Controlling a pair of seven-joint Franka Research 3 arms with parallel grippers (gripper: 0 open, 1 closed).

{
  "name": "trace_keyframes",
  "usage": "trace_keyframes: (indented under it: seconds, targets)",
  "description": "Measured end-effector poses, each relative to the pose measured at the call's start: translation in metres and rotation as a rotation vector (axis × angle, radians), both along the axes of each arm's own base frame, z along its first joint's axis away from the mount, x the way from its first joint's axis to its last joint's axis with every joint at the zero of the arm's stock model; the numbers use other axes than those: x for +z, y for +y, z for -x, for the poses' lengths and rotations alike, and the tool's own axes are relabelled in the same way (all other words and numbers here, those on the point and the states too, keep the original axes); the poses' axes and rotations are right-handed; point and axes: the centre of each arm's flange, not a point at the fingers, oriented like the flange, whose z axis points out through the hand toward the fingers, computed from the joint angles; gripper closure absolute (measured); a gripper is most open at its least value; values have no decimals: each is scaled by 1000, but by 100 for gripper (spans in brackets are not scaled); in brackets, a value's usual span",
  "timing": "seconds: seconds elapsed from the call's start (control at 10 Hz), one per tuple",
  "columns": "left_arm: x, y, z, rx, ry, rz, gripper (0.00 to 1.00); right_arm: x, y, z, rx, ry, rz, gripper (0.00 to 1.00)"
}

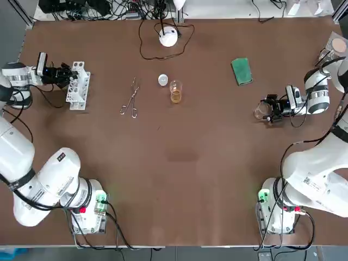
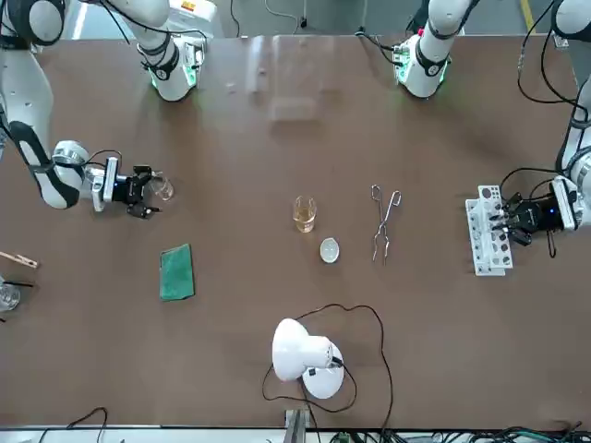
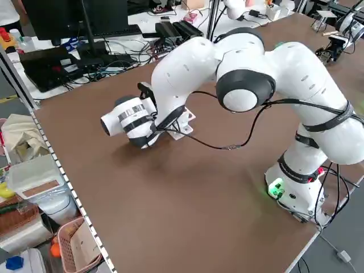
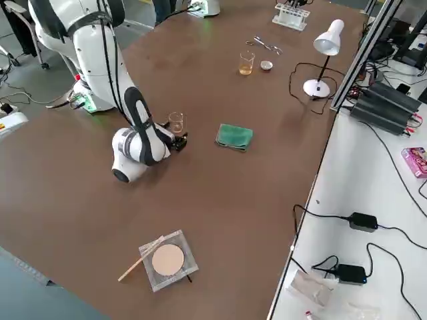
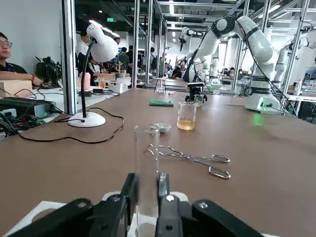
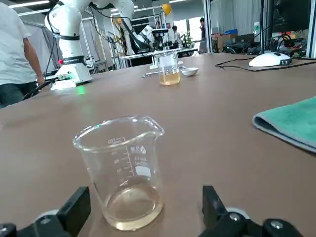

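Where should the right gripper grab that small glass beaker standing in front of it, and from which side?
I'd grip the beaker on its straight wall, about mid-height, coming in level from the side where the right gripper sits with fingers open. It stands upright and the wall is even below the flared rim and spout.

tongs [image 1: 130,98] | amber-liquid beaker [image 1: 175,92] | small dish [image 1: 162,80] | green cloth [image 1: 241,71] | desk lamp [image 1: 168,36] | wire gauze [image 1: 339,45]

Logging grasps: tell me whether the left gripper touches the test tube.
Touching. In the left wrist view, the left gripper clamps the test tube from both sides.
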Motion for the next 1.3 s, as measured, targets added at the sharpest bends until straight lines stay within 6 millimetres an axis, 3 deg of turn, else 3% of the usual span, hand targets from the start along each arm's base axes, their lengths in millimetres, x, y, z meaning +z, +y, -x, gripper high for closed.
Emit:
trace_keyframes:
  seconds: [0.6, 1.3]
  targets:
    - [3, 0, -1, -7, -4, 7, 78, -2, 4, 11, -7, 20, -45, 0]
    - [20, 0, -4, -27, -26, 10, 78, 4, 5, 8, -1, 13, -58, 0]
